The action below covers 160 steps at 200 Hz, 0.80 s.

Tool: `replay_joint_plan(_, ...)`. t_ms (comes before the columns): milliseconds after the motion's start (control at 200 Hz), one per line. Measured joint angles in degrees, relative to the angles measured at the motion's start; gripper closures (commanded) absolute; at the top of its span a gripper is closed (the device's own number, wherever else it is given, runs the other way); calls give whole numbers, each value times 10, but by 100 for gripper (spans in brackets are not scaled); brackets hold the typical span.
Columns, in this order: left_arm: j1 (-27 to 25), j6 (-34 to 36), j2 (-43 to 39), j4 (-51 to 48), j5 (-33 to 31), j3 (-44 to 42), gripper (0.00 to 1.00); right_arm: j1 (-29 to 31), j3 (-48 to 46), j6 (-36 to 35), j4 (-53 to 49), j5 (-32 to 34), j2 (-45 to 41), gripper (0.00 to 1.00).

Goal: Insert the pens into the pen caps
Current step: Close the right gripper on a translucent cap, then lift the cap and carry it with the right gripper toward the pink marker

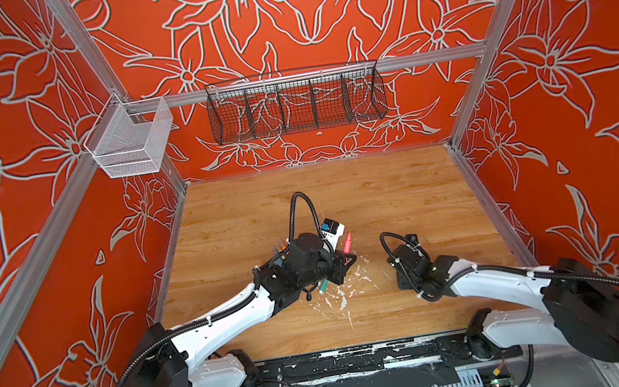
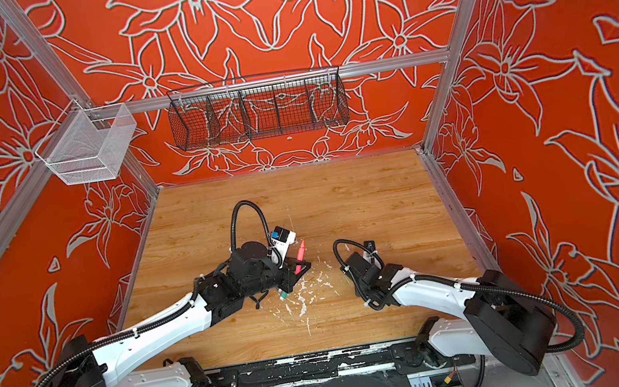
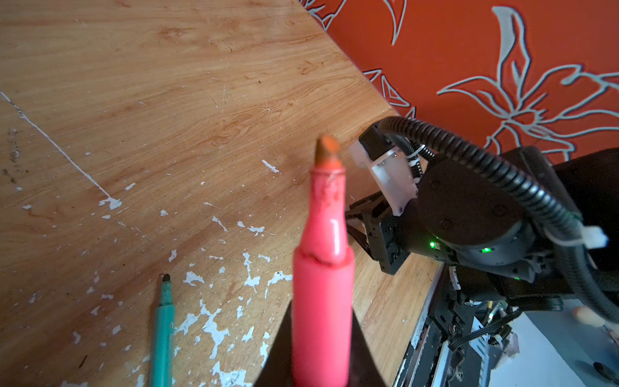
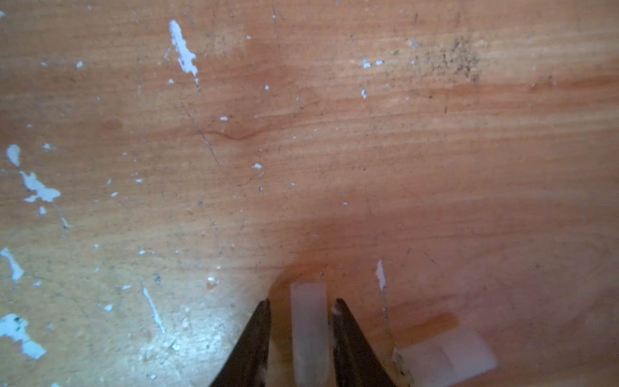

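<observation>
**A:** status pls, any pens capped?

**B:** none seen capped afaik. The pink marker (image 3: pixel 323 268) is clenched in the left gripper (image 1: pixel 346 261), tip bare, held off the table (image 4: pixel 301 134). The green marker (image 3: pixel 163 335) is seen lying on the wood, also uncapped. The right gripper (image 4: pixel 302 303) is parked over a clear cap (image 4: pixel 308 328), jaws set either side w/ thin gaps, not clamped yet. A 2nd cap (image 4: pixel 445 355) is lying just beside.

**A:** so barely started?

**B:** judged early, yeah. All the capping is left. Other pens can't be made out.
</observation>
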Motion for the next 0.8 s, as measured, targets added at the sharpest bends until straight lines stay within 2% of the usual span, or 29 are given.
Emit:
replay_joint_plan(110, 0, 0, -5, 0, 0, 0, 100, 0, 0, 2, 0, 0, 2, 77)
replay_joint_plan(801, 0, 0, -9, -1, -6, 0, 100, 12, 5, 10, -43, 2, -13, 90)
